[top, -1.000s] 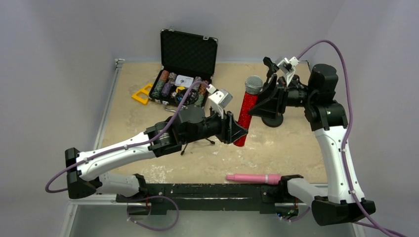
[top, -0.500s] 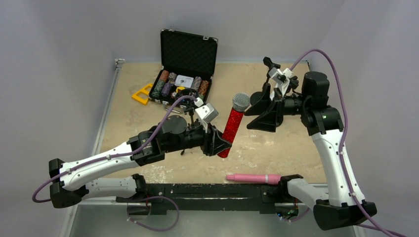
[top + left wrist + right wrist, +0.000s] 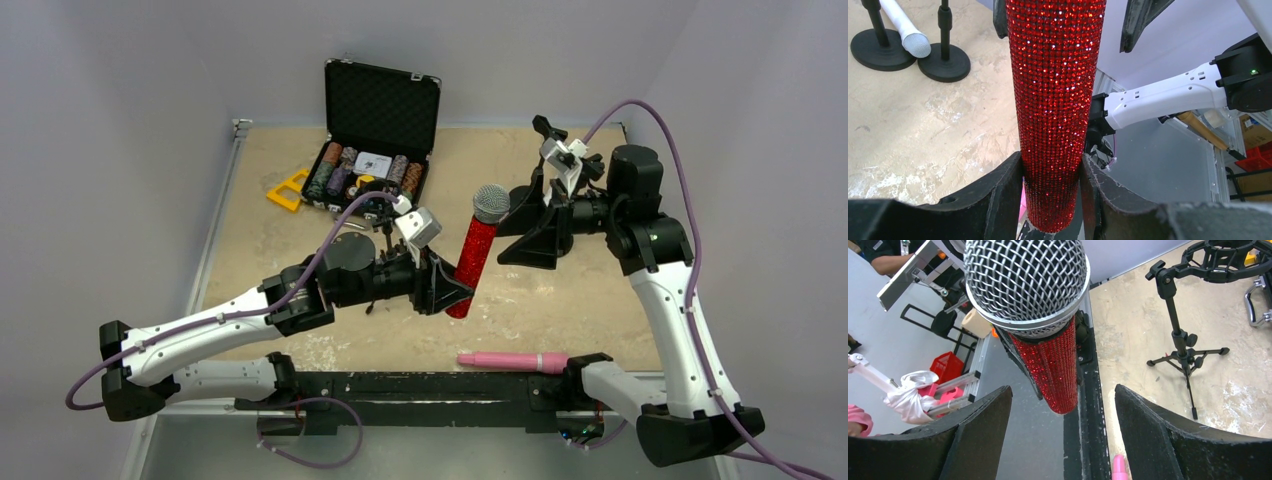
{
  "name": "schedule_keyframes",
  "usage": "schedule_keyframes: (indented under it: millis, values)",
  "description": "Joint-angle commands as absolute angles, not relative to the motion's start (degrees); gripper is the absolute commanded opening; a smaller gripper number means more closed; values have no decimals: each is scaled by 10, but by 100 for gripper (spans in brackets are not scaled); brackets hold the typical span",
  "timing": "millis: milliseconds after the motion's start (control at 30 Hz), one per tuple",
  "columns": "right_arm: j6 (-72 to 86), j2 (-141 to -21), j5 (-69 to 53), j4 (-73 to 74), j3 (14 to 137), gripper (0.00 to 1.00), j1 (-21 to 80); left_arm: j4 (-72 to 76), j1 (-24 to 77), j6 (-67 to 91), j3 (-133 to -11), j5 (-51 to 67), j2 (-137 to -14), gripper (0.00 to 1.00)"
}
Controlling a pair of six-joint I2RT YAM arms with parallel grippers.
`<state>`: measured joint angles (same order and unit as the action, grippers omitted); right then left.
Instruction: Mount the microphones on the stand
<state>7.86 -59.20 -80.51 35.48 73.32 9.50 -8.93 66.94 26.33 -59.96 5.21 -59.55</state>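
Note:
My left gripper point(image 3: 452, 292) is shut on the lower end of the glittery red microphone point(image 3: 475, 255) and holds it upright in the air, a little tilted, with its grey mesh head point(image 3: 490, 203) on top. In the left wrist view the fingers point(image 3: 1008, 185) clamp its red body point(image 3: 1055, 100). My right gripper point(image 3: 522, 228) is open just right of the head; the head point(image 3: 1025, 282) fills its wrist view, untouched between the wide jaws. The pink microphone point(image 3: 515, 360) lies near the front edge. The white microphone point(image 3: 904, 27) lies beside a round-base stand point(image 3: 880, 50).
A second round-base stand point(image 3: 945, 62) stands beside the first. A small tripod stand with a shock mount point(image 3: 1183, 340) is on the table. An open black case of poker chips point(image 3: 370, 165) and a yellow piece point(image 3: 288, 190) lie at the back left.
My left arm has drawn back toward the near left with the red microphone, then edged slightly right. My right gripper has followed toward the near side and stays open beside the head.

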Motion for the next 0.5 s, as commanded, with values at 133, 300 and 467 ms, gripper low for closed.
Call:
schedule_keyframes:
  millis: [133,300,467]
  values:
    - [95,-595,-813,339,747,80,102,-21,670,255,-618,65,-607,0]
    - [93,-587,-814,327,733,80,110,12,670,270,-616,55,-613,0]
    - [95,-586,-811,308,717,80,131,56,670,289,-625,47,-633,0]
